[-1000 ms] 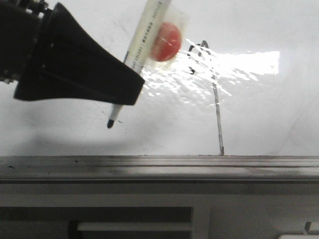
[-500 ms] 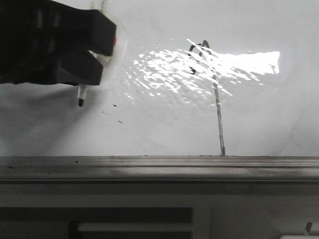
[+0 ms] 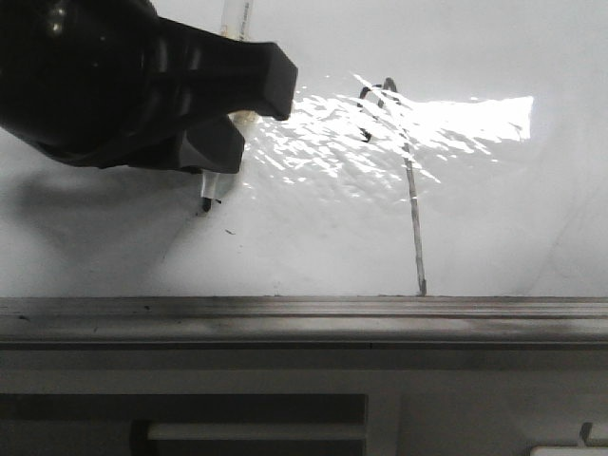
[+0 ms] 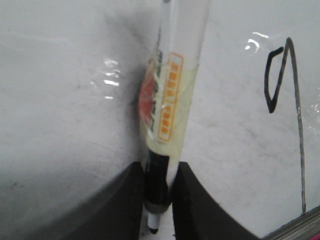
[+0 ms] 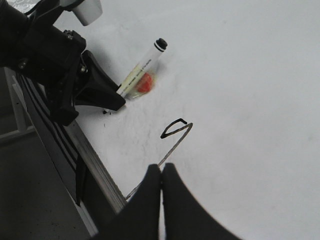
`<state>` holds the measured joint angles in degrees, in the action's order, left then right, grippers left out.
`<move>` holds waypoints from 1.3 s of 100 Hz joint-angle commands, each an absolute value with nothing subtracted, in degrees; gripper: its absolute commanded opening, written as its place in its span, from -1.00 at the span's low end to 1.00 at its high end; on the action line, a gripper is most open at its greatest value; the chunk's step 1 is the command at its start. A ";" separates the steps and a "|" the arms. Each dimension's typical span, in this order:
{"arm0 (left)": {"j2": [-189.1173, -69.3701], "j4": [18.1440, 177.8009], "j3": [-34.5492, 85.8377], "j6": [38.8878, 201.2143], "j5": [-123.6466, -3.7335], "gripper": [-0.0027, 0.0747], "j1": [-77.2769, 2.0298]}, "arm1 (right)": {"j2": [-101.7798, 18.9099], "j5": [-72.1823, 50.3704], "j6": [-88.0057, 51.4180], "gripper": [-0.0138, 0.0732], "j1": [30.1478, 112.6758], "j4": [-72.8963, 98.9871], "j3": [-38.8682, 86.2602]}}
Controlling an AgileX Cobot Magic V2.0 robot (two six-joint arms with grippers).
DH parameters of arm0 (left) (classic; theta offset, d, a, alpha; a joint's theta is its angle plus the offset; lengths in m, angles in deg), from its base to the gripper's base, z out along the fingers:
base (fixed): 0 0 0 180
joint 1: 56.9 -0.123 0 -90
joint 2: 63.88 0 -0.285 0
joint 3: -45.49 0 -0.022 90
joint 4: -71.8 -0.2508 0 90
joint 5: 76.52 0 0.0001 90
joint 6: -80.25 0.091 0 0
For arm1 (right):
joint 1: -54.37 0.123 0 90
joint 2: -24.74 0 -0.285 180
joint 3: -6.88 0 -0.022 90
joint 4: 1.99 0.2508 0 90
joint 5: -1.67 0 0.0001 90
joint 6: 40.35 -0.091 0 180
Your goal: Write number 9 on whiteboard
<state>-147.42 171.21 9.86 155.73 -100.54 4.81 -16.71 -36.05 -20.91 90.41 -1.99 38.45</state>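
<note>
The number 9 [image 3: 410,180], a small dark loop over a long stem, is drawn on the whiteboard [image 3: 494,218]; it also shows in the left wrist view [image 4: 290,110] and the right wrist view [image 5: 172,135]. My left gripper [image 3: 214,157] is shut on a white marker [image 4: 172,105] with an orange label. The marker's dark tip [image 3: 206,202] sits at the board left of the 9. In the right wrist view the left gripper [image 5: 107,100] holds the marker [image 5: 142,75]. My right gripper [image 5: 161,172] is shut and empty, over the stem's lower end.
A grey metal ledge [image 3: 304,318] runs along the whiteboard's lower edge, and shows in the right wrist view [image 5: 95,165]. Bright glare [image 3: 456,123] lies across the board. Small dark specks [image 3: 229,231] sit near the marker tip.
My left gripper swung left with the marker, then came back right and lower; the marker tip now sits close to the board left of the 9. The 9 is unchanged.
</note>
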 commanded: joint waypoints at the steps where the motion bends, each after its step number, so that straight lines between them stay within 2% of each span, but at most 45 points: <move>1: -147.39 169.99 11.14 155.48 -104.32 -0.92 2.51 | -16.98 -31.69 -21.27 -0.82 90.17 -1.99 36.96; 7: -147.39 169.99 11.14 155.48 -104.32 -0.73 1.94 | -16.98 -31.69 -21.27 -0.82 90.17 -1.99 36.96; 22: -147.39 169.99 11.14 155.48 -104.57 0.10 1.42 | -16.98 -31.69 -21.27 -0.82 90.17 -1.99 36.96; 27: -147.39 169.99 11.14 155.48 -104.57 0.25 1.42 | -16.98 -31.69 -21.27 -0.82 90.17 -1.99 36.96; 55: -145.47 170.17 11.23 155.48 -105.92 0.44 1.83 | -16.98 -31.54 -21.27 -0.82 90.17 -1.99 36.96; 73: -134.51 171.75 10.03 160.21 -106.79 0.45 8.11 | -13.96 -33.08 -21.49 -0.82 90.17 -1.99 37.31; 82: -126.63 171.88 7.37 163.16 -109.67 0.38 13.58 | -9.88 -30.68 -21.63 -0.82 90.17 -2.73 39.49; 89: -120.32 171.98 4.39 164.85 -110.78 0.19 17.60 | -6.00 -27.51 -21.63 -0.82 90.17 -4.24 42.46; 94: -116.21 171.98 1.84 164.98 -110.73 -0.03 19.97 | -3.24 -25.94 -21.63 -0.82 90.17 -5.67 44.77; 98: -112.20 171.98 -0.02 164.98 -110.61 -0.31 22.07 | -1.04 -25.39 -21.63 -0.82 90.17 -6.69 47.06; 110: -104.95 172.09 -3.86 165.12 -110.21 -0.99 25.47 | 3.66 -25.72 -21.63 -0.82 90.17 -6.94 51.05; 130: -98.38 172.67 -6.72 165.09 -110.19 -0.98 27.59 | 5.92 -27.19 -21.63 -0.82 90.17 -6.94 54.06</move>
